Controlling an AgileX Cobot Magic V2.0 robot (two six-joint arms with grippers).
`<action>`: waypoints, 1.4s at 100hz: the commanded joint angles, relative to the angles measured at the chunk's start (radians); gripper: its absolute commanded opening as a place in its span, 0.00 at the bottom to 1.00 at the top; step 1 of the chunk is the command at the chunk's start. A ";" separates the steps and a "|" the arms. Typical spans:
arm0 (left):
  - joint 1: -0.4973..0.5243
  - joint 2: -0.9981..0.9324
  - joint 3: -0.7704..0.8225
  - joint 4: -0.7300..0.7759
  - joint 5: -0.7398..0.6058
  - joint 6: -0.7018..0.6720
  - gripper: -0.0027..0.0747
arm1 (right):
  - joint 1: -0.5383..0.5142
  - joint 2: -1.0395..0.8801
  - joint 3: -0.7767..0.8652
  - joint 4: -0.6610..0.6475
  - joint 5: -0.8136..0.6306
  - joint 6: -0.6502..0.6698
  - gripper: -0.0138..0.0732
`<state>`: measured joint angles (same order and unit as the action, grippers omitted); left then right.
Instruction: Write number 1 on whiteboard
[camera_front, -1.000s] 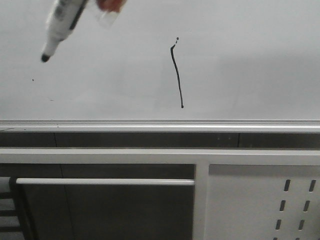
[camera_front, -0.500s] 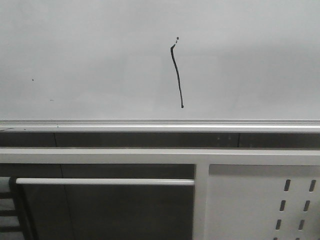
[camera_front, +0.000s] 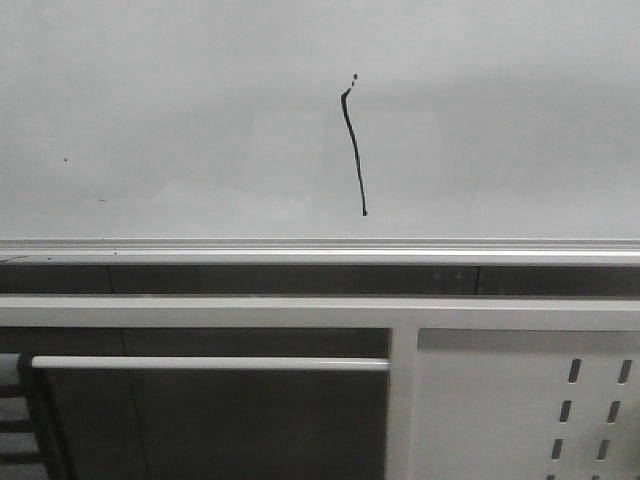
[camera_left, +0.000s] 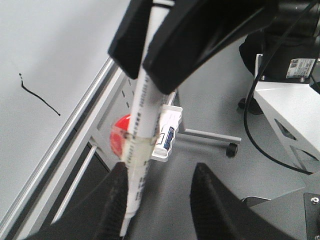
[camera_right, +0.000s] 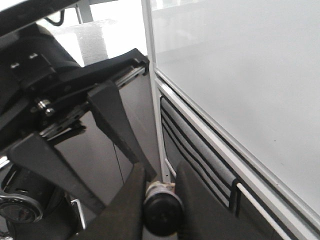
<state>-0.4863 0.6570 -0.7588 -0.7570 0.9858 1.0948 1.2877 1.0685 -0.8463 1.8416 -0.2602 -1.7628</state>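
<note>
A: Where does the number 1 (camera_front: 353, 150) stand?

B: Near the middle of the whiteboard (camera_front: 180, 120), a thin black stroke. Its long axis runs nearly up and down, the foot ending a little above the board's silver bottom edge, a small hook and dot at the top.

A: And the pincers?

B: Neither shows in the front view. The left pincer (camera_left: 157, 200) is still open around a white marker (camera_left: 142, 125), which runs lengthwise between its fingers. In its wrist view the stroke lies off to one side on the board, well apart from the marker, so the left arm is the nearer to it.

A: The right pincer (camera_right: 160, 190)?

B: Nearly closed, a dark round thing (camera_right: 161, 212) sitting between its fingers; I cannot tell what that is, nor whether it is gripped. It sits by the board's side edge.

A: So what remains?

B: Little, I judge. The digit looks finished.
</note>
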 joint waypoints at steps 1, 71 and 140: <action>-0.010 0.009 -0.035 -0.029 -0.035 0.000 0.31 | 0.000 -0.012 -0.038 -0.034 0.058 -0.010 0.07; -0.010 0.037 -0.035 0.002 -0.036 -0.002 0.18 | 0.000 -0.012 -0.040 -0.034 0.126 -0.010 0.07; -0.010 0.037 -0.035 0.002 -0.097 -0.002 0.01 | 0.000 -0.012 -0.042 -0.022 0.050 -0.010 0.50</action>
<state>-0.4921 0.6880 -0.7606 -0.7085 0.9743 1.1146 1.2877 1.0685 -0.8510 1.8434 -0.2159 -1.7618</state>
